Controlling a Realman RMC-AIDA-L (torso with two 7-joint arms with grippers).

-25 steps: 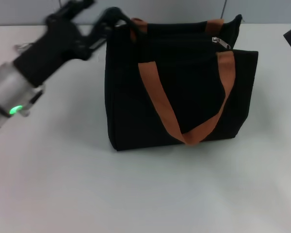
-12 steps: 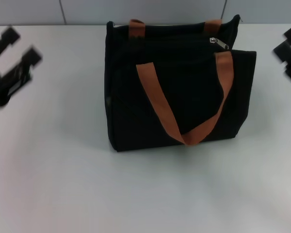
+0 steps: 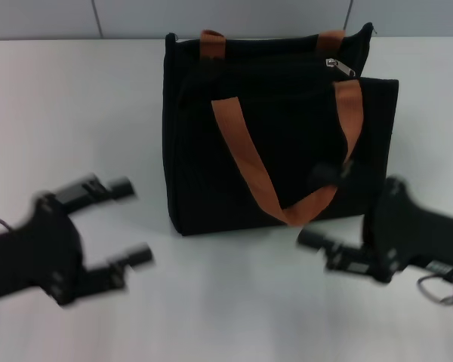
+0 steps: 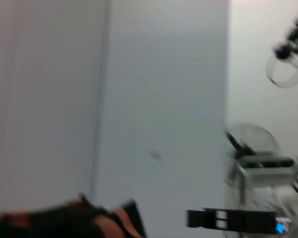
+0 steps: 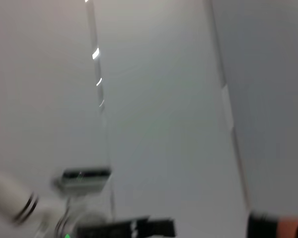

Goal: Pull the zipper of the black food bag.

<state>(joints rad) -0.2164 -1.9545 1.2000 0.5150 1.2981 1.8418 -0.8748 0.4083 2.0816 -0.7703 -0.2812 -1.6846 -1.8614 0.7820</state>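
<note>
The black food bag [image 3: 287, 143] stands upright at the middle of the table in the head view, one of its two rust-orange handles draped over the front. The silver zipper [image 3: 340, 66] sits near the bag's top right end. My left gripper [image 3: 132, 222] hovers low at the front left, open and empty, well clear of the bag. My right gripper [image 3: 318, 207] is at the front right, open, with one finger [image 3: 326, 174] in front of the bag's lower right face. A sliver of the bag [image 4: 64, 223] shows in the left wrist view, and another bit of the bag [image 5: 283, 225] in the right wrist view.
The white table [image 3: 226, 302] spreads around the bag. A grey wall [image 3: 226, 15] runs along its far edge. Both wrist views mostly show wall, with lab equipment [image 4: 260, 163] far off.
The left gripper left the bag's top left corner, swung out left, then came down to the near front. The right gripper came from the far right edge to the bag's lower right front.
</note>
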